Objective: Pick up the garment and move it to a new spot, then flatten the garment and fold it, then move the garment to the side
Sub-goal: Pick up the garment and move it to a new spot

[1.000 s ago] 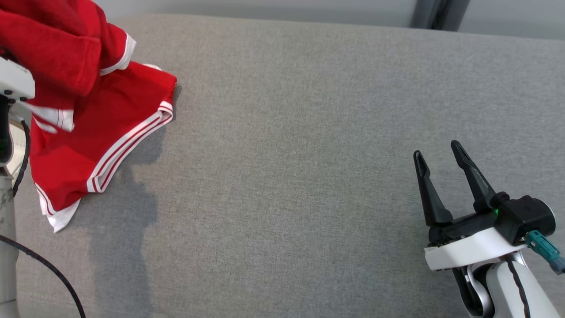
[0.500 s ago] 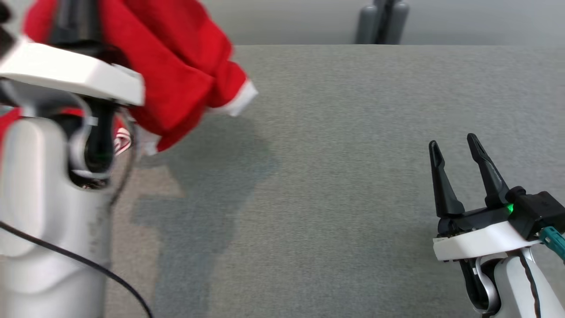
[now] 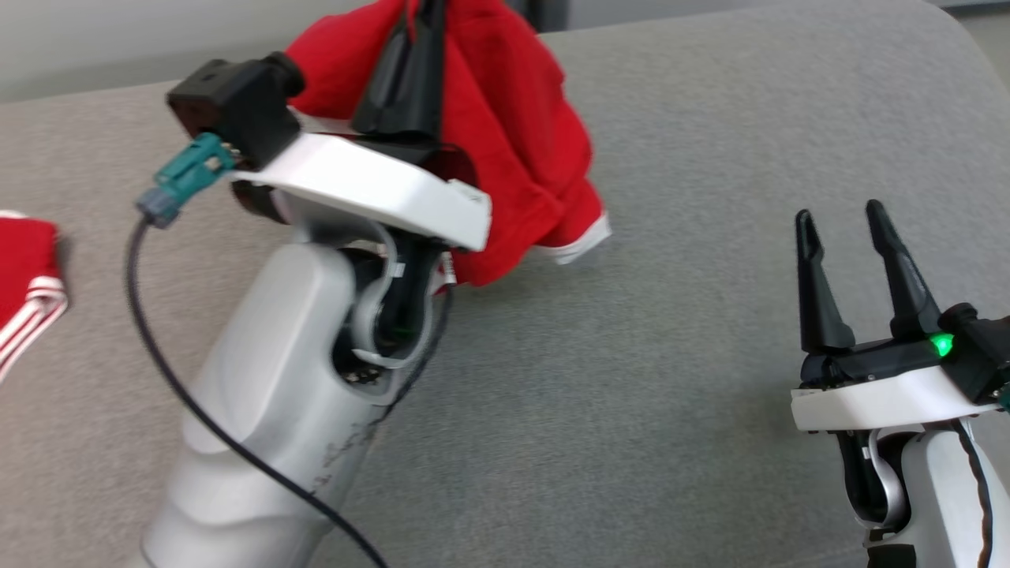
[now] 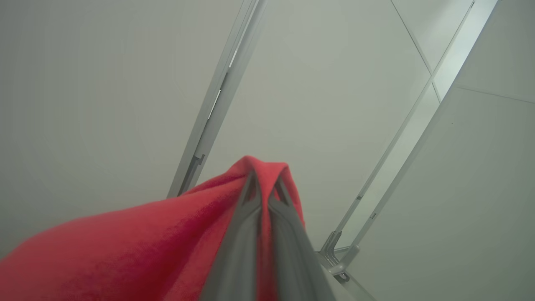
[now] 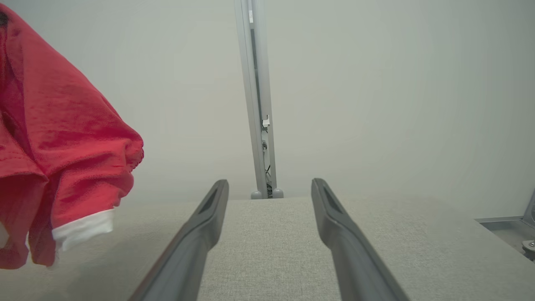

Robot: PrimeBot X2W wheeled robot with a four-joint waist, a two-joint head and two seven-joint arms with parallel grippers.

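The garment [image 3: 513, 134] is red with white cuffs and hangs bunched in the air above the grey padded surface [image 3: 631, 394]. My left gripper [image 3: 422, 16] is shut on its upper fold, fingers pointing up and away at the top centre. In the left wrist view the closed fingers [image 4: 264, 177] pinch the red cloth [image 4: 125, 251] at its peak. My right gripper [image 3: 839, 211] stands open and empty at the lower right, well clear of the cloth. The right wrist view has the garment [image 5: 62, 146] dangling at the left, beyond my open right gripper [image 5: 269, 183].
A second red cloth with white stripes [image 3: 24, 276] lies flat at the left edge of the surface. My left forearm and its black cable [image 3: 197, 410] cross the lower left. The surface's far edge and rounded corner [image 3: 939, 16] run along the top.
The head camera has turned. My left gripper has carried the garment from beside the striped cloth toward the middle of the surface. The right gripper stays open but has moved.
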